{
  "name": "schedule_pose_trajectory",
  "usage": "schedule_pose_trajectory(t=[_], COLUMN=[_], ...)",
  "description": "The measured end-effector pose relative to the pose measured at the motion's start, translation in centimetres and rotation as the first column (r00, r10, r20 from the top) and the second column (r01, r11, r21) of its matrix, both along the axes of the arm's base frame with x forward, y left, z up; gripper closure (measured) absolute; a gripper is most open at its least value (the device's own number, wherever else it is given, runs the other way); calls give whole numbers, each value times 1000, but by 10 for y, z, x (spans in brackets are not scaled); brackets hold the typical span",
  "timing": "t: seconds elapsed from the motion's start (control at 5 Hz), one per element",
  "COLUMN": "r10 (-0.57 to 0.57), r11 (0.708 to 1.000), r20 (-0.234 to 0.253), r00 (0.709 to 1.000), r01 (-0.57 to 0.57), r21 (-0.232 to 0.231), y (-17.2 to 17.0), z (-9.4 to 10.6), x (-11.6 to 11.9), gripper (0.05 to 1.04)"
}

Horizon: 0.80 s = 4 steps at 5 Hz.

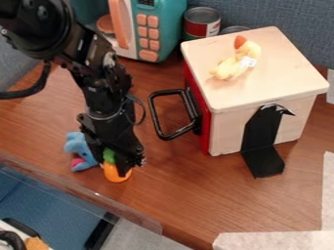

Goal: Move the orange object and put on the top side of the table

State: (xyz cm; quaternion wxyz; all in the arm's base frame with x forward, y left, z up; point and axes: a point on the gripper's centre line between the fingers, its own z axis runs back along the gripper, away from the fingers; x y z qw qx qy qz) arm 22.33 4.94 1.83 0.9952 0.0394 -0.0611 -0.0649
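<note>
The black gripper (pixel 118 162) hangs low over the table, left of the wooden box and close to the table's front edge. Directly beneath and partly behind it is the orange object (pixel 116 174), which has a green top (pixel 109 156). The orange part rests at or just above the wooden table (pixel 215 195); which of these cannot be told. Part of the object is hidden by the gripper.
A blue and pink toy (pixel 77 148) lies just left of the gripper. To the right, a wooden box (pixel 261 83) with a black handle (pixel 156 114) carries a yellow plush duck (pixel 233 64). Behind stand a teal toy microwave (pixel 168 29) and a can (pixel 201 23). A clear ledge (pixel 78 193) borders the front.
</note>
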Motion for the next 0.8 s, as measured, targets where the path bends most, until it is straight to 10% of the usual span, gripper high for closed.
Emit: schedule_pose_trajectory(t=[0.6,0.8], r10=[313,417], r11=[935,896], r20=[117,134], r00=[942,899], r01=[-285,-382], r21=[-211,-226], y=[85,117], z=[92,94], x=[34,65], gripper=[483,482])
